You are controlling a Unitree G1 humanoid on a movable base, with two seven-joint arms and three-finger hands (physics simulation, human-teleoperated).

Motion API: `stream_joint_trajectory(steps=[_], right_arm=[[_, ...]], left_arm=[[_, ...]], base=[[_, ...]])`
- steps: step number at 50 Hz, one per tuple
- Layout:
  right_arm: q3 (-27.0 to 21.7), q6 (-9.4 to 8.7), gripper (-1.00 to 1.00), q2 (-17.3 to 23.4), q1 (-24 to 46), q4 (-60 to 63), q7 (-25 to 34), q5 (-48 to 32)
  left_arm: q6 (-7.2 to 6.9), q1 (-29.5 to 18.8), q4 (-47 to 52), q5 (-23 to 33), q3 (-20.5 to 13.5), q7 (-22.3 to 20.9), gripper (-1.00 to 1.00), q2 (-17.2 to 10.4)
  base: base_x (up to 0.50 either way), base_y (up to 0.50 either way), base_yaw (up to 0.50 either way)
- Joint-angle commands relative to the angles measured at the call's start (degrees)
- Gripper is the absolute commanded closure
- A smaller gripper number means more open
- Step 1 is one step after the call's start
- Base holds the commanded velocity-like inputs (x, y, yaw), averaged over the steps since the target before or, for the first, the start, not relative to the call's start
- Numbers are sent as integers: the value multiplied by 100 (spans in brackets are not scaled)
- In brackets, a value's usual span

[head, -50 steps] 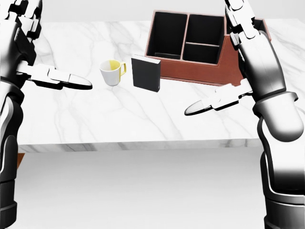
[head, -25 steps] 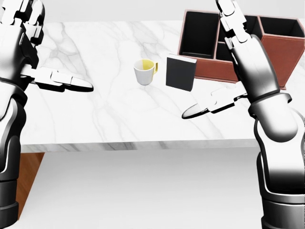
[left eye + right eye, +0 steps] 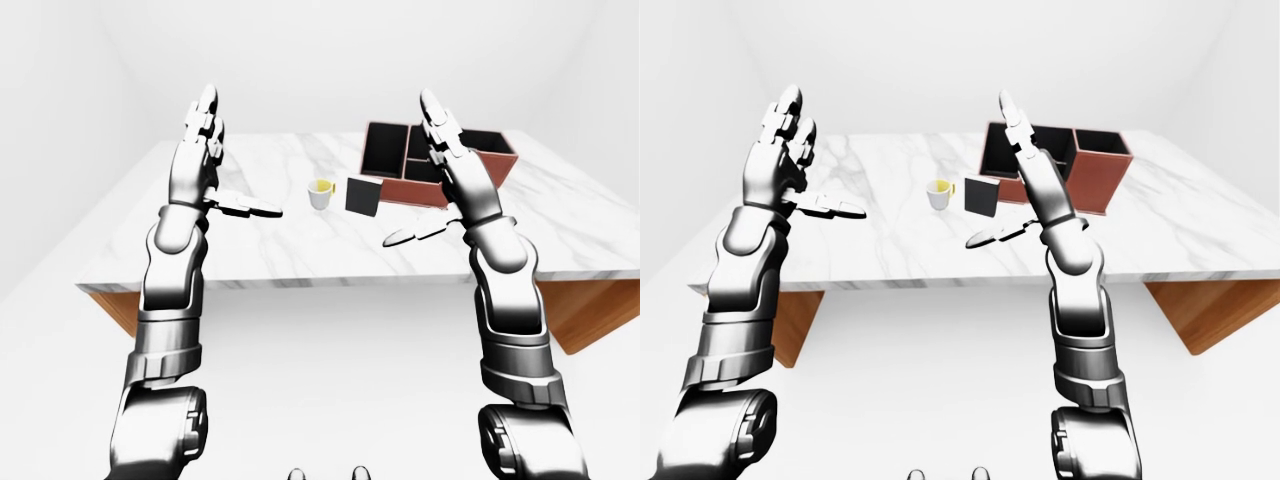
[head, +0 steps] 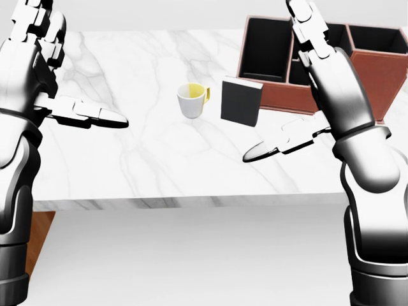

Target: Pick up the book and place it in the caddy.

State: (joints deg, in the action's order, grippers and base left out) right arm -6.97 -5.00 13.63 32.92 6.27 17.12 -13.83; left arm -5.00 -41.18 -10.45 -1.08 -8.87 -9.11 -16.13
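A dark book (image 4: pixel 240 101) stands upright on the white marble table (image 4: pixel 153 159), just left of the brown caddy (image 4: pixel 370 67) with black compartments at the head view's upper right. My left hand (image 4: pixel 44 70) is raised at the left, open, fingers spread, thumb pointing right. My right hand (image 4: pixel 306 83) is raised and open in front of the caddy, to the right of the book, its thumb (image 4: pixel 274 145) stretched out below the book. Neither hand touches the book.
A white mug (image 4: pixel 192 99) with a yellow inside and handle stands just left of the book. The table's near edge (image 4: pixel 191 203) runs across the head view below my hands, with white floor beneath it. Wooden table legs (image 3: pixel 590 310) show in the eye views.
The whole view shifted: book, mug and caddy slid right in the head view a second ago, then settled. My hands stay raised and open; the left dropped slightly.
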Motion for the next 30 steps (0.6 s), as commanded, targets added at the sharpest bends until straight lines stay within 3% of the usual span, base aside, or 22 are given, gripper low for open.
stream_joint_trajectory(steps=[1, 30], right_arm=[[-25, 0, -100, -23, -23, 16, 55, 66], [41, 0, -100, -55, -2, -109, -11, 97]], left_arm=[[0, 13, -3, 4, 18, 22, -100, 30], [0, -13, -139, 21, 12, 7, -100, 19]], base=[[33, -9, 0], [33, -9, 0]])
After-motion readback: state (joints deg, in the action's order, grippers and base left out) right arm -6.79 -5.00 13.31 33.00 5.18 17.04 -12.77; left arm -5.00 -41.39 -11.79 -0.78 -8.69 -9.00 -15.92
